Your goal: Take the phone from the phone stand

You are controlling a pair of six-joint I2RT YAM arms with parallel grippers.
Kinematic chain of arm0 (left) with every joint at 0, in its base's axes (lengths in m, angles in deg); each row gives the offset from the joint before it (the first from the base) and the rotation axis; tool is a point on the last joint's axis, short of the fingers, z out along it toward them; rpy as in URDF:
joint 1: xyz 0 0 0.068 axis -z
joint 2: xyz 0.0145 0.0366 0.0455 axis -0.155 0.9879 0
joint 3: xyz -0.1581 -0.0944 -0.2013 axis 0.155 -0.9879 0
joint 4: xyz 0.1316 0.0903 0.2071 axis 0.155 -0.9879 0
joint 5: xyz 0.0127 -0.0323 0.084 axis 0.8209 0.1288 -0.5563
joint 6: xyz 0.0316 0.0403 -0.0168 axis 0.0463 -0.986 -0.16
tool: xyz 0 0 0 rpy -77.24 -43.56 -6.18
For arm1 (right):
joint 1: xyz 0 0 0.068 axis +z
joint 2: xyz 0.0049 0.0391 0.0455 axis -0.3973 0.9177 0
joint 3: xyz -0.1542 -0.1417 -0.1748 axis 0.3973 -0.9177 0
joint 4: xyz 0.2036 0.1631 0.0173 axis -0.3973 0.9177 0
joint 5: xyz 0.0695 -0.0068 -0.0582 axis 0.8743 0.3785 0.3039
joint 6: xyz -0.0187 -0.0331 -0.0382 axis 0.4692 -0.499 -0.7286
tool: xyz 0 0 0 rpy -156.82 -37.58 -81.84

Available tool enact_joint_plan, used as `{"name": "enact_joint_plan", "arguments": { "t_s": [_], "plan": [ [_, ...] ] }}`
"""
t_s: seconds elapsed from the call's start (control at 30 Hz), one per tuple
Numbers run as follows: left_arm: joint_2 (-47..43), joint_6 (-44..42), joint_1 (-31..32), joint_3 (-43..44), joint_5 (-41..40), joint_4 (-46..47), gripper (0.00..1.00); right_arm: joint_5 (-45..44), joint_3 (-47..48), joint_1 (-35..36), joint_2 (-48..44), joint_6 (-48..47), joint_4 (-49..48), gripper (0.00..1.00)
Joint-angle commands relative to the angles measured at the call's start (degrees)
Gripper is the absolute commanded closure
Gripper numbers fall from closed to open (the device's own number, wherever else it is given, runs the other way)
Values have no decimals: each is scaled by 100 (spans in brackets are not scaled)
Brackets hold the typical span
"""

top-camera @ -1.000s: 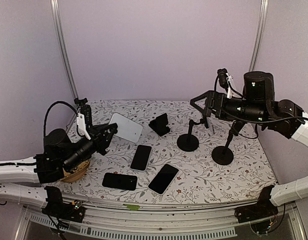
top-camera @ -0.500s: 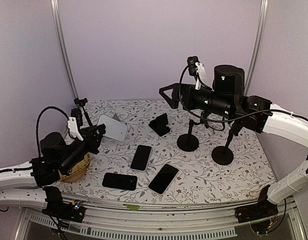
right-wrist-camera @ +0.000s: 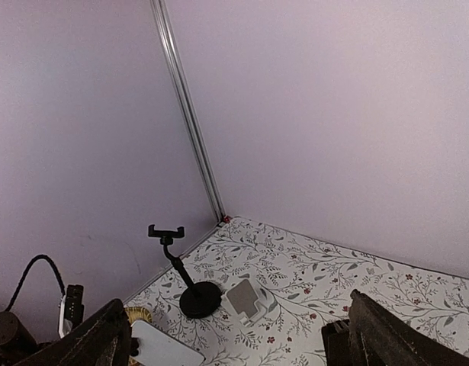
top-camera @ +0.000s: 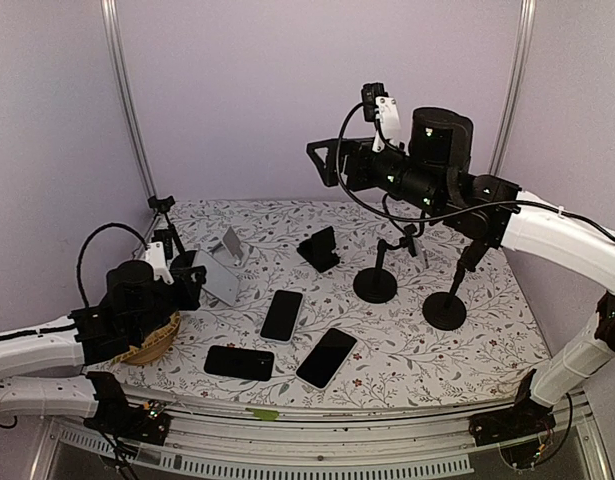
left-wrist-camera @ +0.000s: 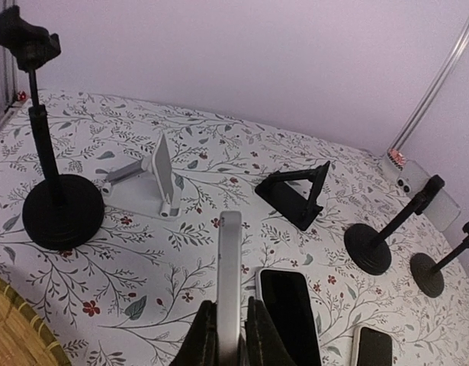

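On the table (top-camera: 427, 360), centre phone (top-camera: 281, 315) lies behind left phone (top-camera: 239, 362) and right phone (top-camera: 326, 357); folding stand (top-camera: 318, 248) behind them; near pole stand (top-camera: 445, 310) and far pole stand (top-camera: 375, 285) to the right; basket (top-camera: 159, 343) at left edge, tall stand (left-wrist-camera: 62, 210) behind it, easel stand (left-wrist-camera: 162, 179) right of that.

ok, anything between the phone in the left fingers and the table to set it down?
Nothing visible directly under the phone. A black phone lies just to its right, the wicker basket to its left, the white stand beyond, apart.
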Motion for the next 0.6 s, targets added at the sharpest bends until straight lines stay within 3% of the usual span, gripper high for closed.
{"name": "enact_joint_plan", "arguments": {
  "t_s": [0.0, 0.23, 0.57],
  "plan": [
    [55, 668, -267, -48, 587, 9, 100, -154, -461, -193, -215, 277, -105, 1],
    [197, 920, -595, -260, 1219, -14, 100, 29, -692, -231, -316, 451, -175, 1],
    [691, 1085, -1481, -652, 2275, 680, 100, 49, -764, -239, -304, 449, -202, 1]
  ]
}}
